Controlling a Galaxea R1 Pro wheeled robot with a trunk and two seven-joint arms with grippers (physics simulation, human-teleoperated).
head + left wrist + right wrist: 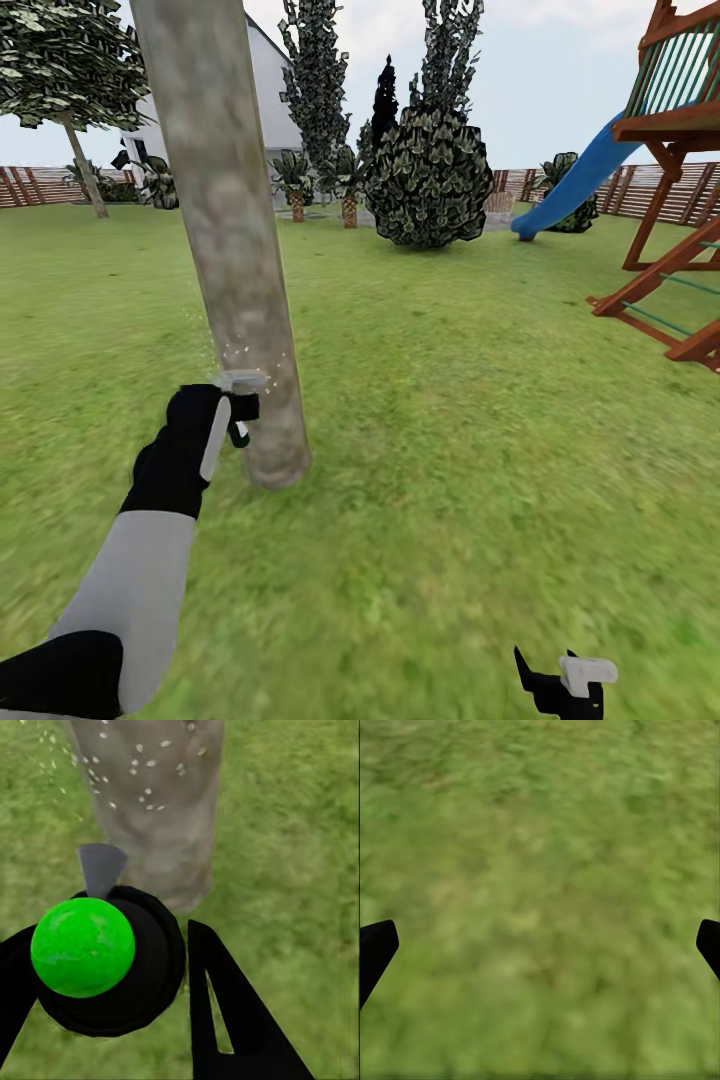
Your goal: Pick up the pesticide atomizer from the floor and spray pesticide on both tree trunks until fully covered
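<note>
**Left pincer sprayed the near trunk**

The wide green lawn (pixel 450 400) lay under both arms. The thick mottled grey-brown tree trunk (pixel 225 230) stood just ahead of the left pincer (pixel 232 405), flecked with pale spray droplets (pixel 142 772). That pincer pinched the black pesticide atomizer with a bright green round cap (pixel 84 946), nozzle toward the bark. The right pincer (pixel 540 945) hung spread over grass.

Trunk (pixel 225 230) runs out the head view's top edge, crown unseen. Atomizer (pixel 105 960): the left gripper (pixel 225 410) covers its body in the head view; nozzle tip (pixel 243 380) barely readable. Right gripper (pixel 565 685) cut by the bottom edge; in its wrist view just two fingertips (pixel 375 949) at the picture's sides, grass (pixel 540 900) blurred.
</note>
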